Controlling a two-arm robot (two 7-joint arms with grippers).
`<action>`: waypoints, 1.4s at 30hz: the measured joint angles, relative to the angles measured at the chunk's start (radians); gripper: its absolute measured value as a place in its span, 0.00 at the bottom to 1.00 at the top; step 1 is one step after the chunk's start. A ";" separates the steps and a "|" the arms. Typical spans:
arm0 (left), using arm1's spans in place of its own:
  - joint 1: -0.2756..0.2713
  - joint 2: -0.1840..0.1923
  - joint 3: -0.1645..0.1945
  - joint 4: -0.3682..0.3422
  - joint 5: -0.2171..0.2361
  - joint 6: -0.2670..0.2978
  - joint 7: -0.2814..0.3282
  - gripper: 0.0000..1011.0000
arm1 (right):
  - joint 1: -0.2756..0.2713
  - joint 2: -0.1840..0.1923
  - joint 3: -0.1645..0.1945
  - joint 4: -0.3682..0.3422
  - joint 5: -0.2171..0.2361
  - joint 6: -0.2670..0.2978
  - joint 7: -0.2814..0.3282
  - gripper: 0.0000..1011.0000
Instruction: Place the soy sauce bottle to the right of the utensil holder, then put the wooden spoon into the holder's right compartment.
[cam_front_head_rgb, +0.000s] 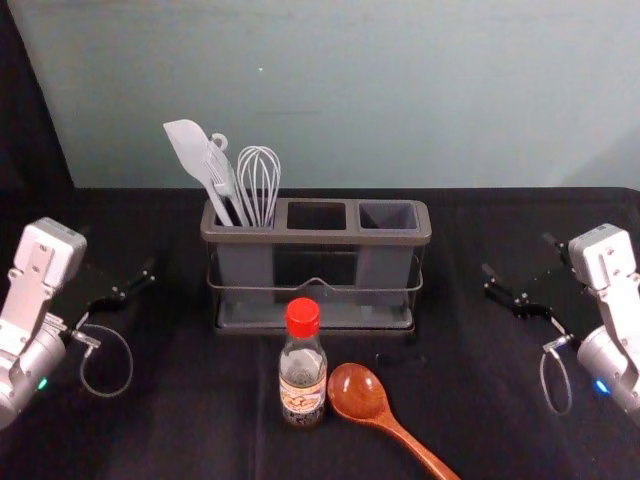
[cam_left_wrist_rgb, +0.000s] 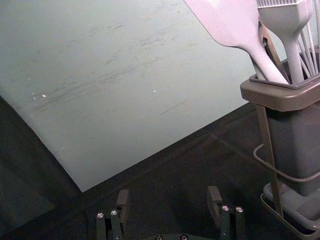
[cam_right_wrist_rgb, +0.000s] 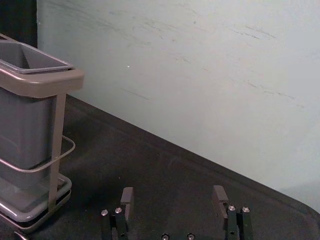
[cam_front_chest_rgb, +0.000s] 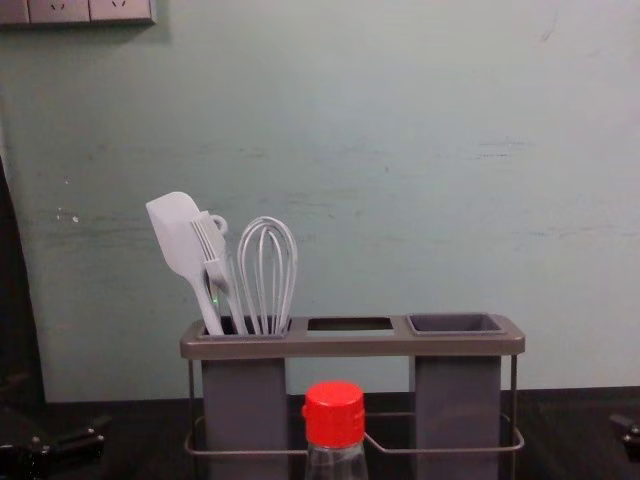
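The left gripper (cam_front_head_rgb: 118, 249) is out to the left of the utensil holder (cam_front_head_rgb: 222, 236), over the dark table (cam_front_head_rgb: 190, 420), with its two fingers spread and nothing between them. The holder's left cup (cam_front_head_rgb: 245, 268) has a pale spatula (cam_front_head_rgb: 190, 147) leaning outward to the left, a bristled tool (cam_front_chest_rgb: 215, 253) just beside it and a whisk (cam_front_head_rgb: 259, 178) on the right, all with their heads up. The soy sauce bottle (cam_front_head_rgb: 303, 377) stands upright on the table in front of the holder's middle, its red cap (cam_front_head_rgb: 302, 317) on and a label around the glass. Behind it, the middle opening (cam_front_head_rgb: 316, 216) looks dark. The wooden spoon (cam_front_head_rgb: 357, 391) lies on the table just right of the bottle, its handle slanting toward the near right; whether the two touch, I cannot tell. The right cup (cam_front_head_rgb: 388, 216) is open at the top, its bare inner walls showing. The right gripper (cam_front_head_rgb: 517, 254) is well to the right of the holder, its fingers apart with only a gap between them.
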 joint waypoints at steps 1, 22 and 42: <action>0.000 0.000 0.000 0.000 0.000 0.000 0.000 1.00 | 0.000 0.000 0.000 0.000 0.000 0.000 0.000 0.99; 0.000 0.000 0.000 0.000 0.000 0.000 0.000 1.00 | 0.000 0.000 0.000 0.000 0.000 0.000 0.000 0.99; 0.000 0.000 0.000 0.000 0.000 0.000 0.000 1.00 | -0.195 0.095 0.139 -0.202 0.041 -0.098 0.040 0.99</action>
